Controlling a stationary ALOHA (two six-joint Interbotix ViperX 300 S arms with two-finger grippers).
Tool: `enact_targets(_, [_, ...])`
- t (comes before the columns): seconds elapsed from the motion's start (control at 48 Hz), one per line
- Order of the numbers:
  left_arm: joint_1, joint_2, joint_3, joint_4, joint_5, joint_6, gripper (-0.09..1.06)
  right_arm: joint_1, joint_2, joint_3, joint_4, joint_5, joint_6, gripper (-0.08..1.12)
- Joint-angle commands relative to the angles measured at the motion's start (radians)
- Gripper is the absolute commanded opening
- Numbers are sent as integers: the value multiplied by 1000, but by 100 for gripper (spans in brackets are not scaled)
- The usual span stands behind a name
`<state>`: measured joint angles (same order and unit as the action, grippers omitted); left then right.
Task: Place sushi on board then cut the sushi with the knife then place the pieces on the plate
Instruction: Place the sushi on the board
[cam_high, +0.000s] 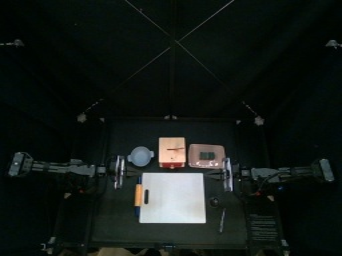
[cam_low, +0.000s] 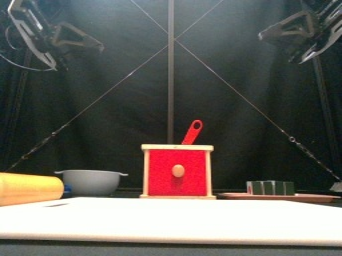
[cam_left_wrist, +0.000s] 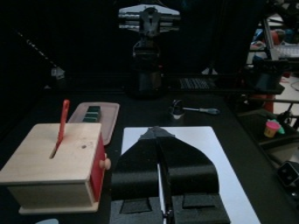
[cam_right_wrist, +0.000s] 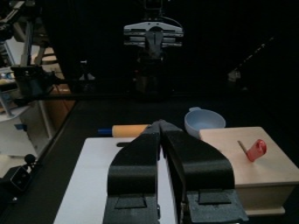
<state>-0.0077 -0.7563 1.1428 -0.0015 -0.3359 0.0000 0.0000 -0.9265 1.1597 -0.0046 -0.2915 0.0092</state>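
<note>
Grippers: The left gripper (cam_left_wrist: 156, 133) and the right gripper (cam_right_wrist: 162, 127) hung high over the two sides of the table. Each had its black jaws pressed together, with nothing between them.
Sushi: The toy sushi roll of dark green blocks (cam_low: 274, 186) lay on the flat pink tray (cam_low: 314, 198) at the back right, just beside the box and well apart from both arms.
Board: The white cutting board (cam_high: 181, 200) lay at the front middle, with a yellow cylinder (cam_low: 27, 187) along its left edge.
Knife: The red toy knife (cam_low: 193, 131) stood tilted, handle up, in the slot of the pale wooden box with a red drawer front (cam_low: 178, 172). A blue-grey bowl with small handles (cam_low: 91, 181) sat to the box's left.
Handling: The sushi roll looked light and stiff, with smooth sides. Being made of separate blocks, it seemed likely to split at a joint if pinched on one block alone.
Grip: The safest hold appeared to be across the long sides near the middle, spanning a joint, with the jaws opened first.
Stage: No sushi was yet on the board, so the first step appeared not to have begun.
</note>
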Motion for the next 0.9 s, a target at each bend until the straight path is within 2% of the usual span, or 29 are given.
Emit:
enact_targets(0.021, [-18, 35, -40, 0, -18, 0, 3, 14, 71, -35, 2, -6, 0, 2])
enact_targets(0.104, [-34, 67, -44, 2, -31, 0, 9, 26, 135, -54, -2, -6, 0, 2])
enact_targets(0.25, [-40, 129, -48, 0, -58, 0, 21, 25, 256, -97, 2, -5, 0, 3])
enact_targets(0.333, [-40, 156, -48, 0, -72, -2, 28, 20, 295, -110, 2, 15, 0, 9])
enact_targets(0.438, [-40, 187, -48, -2, -81, -3, 36, -11, 304, -106, 5, 66, 0, 25])
enact_targets(0.75, [-32, 244, -49, -2, -81, -2, 63, -245, 249, -81, -11, 285, -11, 92])
enact_targets(0.833, [-32, 252, -48, -2, -81, 0, 71, -310, 227, -77, -35, 336, -15, 103])
enact_targets(0.896, [-32, 258, -46, -2, -81, 0, 78, -347, 216, -77, -61, 373, -17, 105])
